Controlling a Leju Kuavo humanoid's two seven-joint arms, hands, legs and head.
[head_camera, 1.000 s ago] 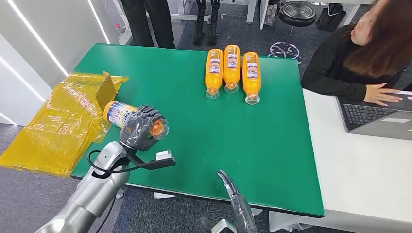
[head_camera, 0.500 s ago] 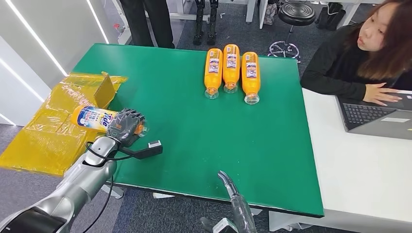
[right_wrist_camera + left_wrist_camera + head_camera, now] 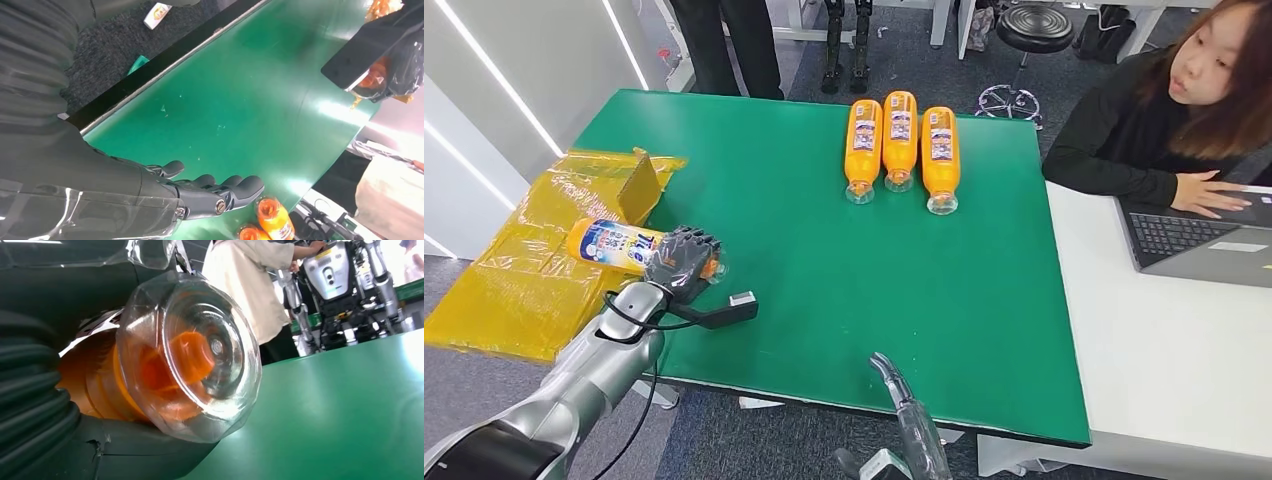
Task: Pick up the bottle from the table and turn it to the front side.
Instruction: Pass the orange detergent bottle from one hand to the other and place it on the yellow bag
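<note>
At the near left corner of the green-topped table [image 3: 844,260], left hand [image 3: 682,262] is wrapped in clear film, fingers curled round an orange plastic bottle with a blue and white label [image 3: 619,246]. Bottle lies roughly level, base pointing left over the crumpled yellow plastic sheet [image 3: 534,265], capped end pointing right toward the table. Label faces up in the head view, blue lettering visible. Bottle held down at the table surface.

Left wrist view: clear domed cap over the orange spout [image 3: 192,357] faces the camera, dark fingers [image 3: 125,457] pressed along the bottle's side. Green tabletop runs beyond it; a person in a light shirt [image 3: 245,287] and a standing robot frame [image 3: 345,285] behind the far edge.

Right hand [image 3: 892,380] sits just off the near table edge, right of centre, fingers extended and apart, holding nothing. Right wrist view confirms: dark fingers [image 3: 220,190] straight, spread slightly, over the green top.

Far side of table, centre: three orange bottles with labels [image 3: 901,145] lying side by side, touching or nearly so, caps pointing toward the near edge.

Right of the green table: a white table [image 3: 1174,360] with an open grey laptop [image 3: 1204,245]. A seated person in a black top [image 3: 1124,130] rests a hand on the laptop. Another person in dark trousers [image 3: 724,45] stands past the far left edge. A black round stool [image 3: 1034,25] on the far floor.
</note>
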